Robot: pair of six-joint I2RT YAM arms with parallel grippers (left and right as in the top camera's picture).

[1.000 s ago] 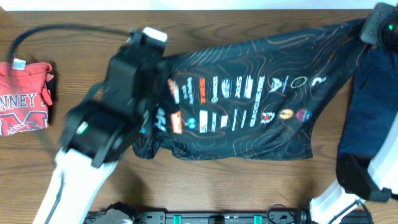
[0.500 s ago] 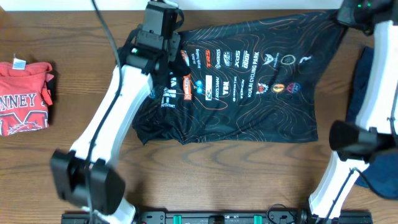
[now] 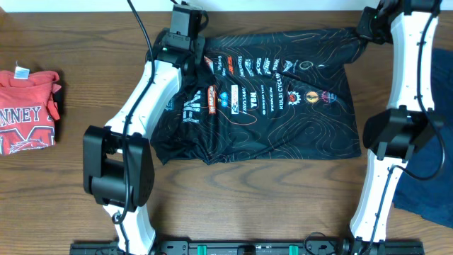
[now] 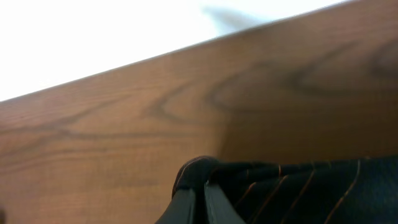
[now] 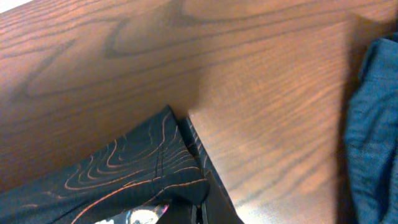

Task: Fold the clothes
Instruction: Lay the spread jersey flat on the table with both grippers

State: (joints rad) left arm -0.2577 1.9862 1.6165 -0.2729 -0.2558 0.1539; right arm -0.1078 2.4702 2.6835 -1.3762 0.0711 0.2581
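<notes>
Dark wood-grain bench [image 3: 269, 205] carries the black cycling jersey [image 3: 283, 120], spread logo-side up toward the far edge; a folded red T-shirt [image 3: 28, 113] lies well apart on the left, a blue garment [image 3: 435, 188] at the right; left jaws are clamped on the jersey's far left corner, right jaws on its far right corner, each pinching only a thin lip of cloth; a hard pull apart could slip that thin fabric free, and the rumpled near-left hem [image 3: 170, 152] would likely fold in as a crease.
</notes>
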